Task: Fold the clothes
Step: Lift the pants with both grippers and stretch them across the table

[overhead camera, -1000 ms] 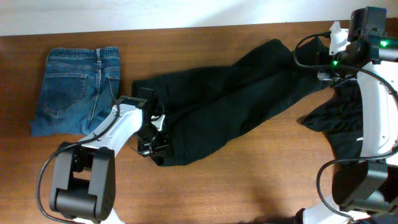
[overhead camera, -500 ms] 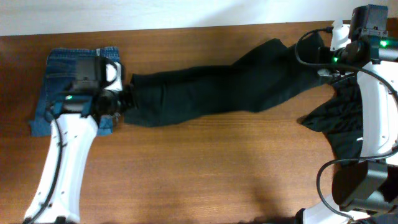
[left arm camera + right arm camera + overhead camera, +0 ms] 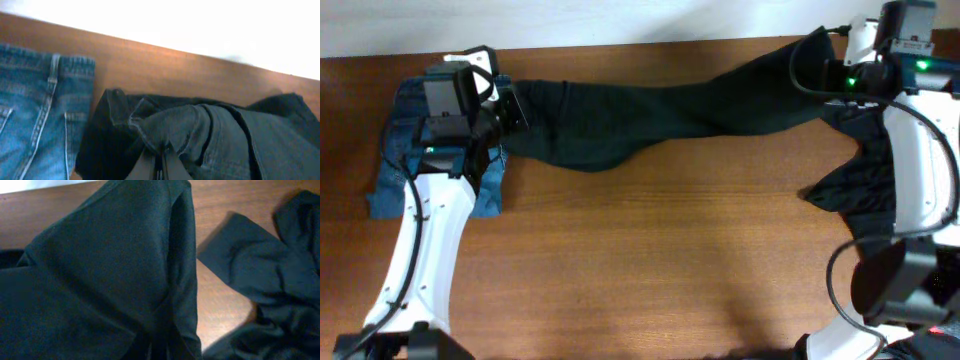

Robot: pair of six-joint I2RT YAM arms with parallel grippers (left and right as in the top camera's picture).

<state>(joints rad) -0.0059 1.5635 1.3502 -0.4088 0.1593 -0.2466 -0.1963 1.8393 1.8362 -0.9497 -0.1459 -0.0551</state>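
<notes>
A long pair of black trousers [image 3: 650, 115] is pulled out in a band along the back of the table, sagging a little in the middle. My left gripper [image 3: 512, 108] is shut on its left end, just over the folded blue jeans [image 3: 395, 170]. In the left wrist view the jaws [image 3: 161, 161] pinch a bunched seam of the black trousers [image 3: 200, 130], with the jeans [image 3: 35, 110] to the left. My right gripper [image 3: 830, 66] is shut on the trousers' right end; in its own view [image 3: 156, 347] dark cloth [image 3: 100, 265] wraps the closed jaws.
A second black garment [image 3: 868, 185] lies crumpled at the right edge under the right arm, also seen as the dark heap [image 3: 275, 280]. Brown wooden table [image 3: 660, 260] runs across the front. A white wall borders the table's far edge.
My left arm swung from the table's middle back and left over the jeans, dragging the trousers' end with it. The trousers went from a loose diagonal to a stretched band. The right gripper shifted slightly back.
</notes>
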